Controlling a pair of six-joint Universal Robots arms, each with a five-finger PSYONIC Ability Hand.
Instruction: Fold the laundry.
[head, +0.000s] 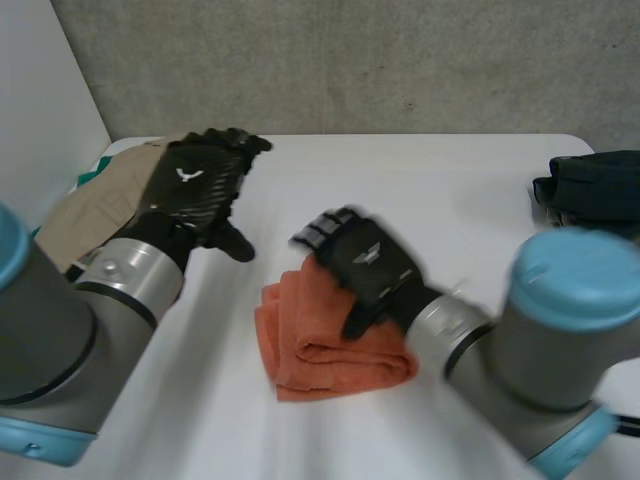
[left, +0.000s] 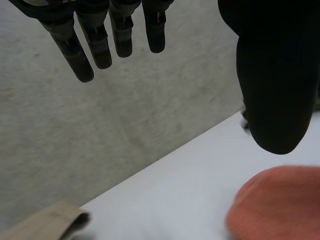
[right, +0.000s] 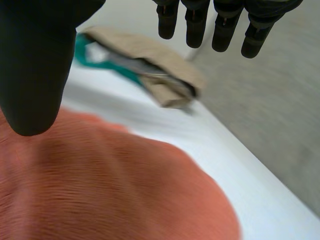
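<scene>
Towel (head: 335, 345), orange and folded, lay on the bench (head: 420, 190) under the right hand (head: 360, 262), released and empty. The left hand (head: 195, 185), also released, hung aside near the beige clothes (head: 95, 205), probably to leave room.

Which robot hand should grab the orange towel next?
Probably the right hand: it is open and directly over the folded orange towel. The left hand, also open, is off to the side by the tan clothes, apart from the towel.
</scene>
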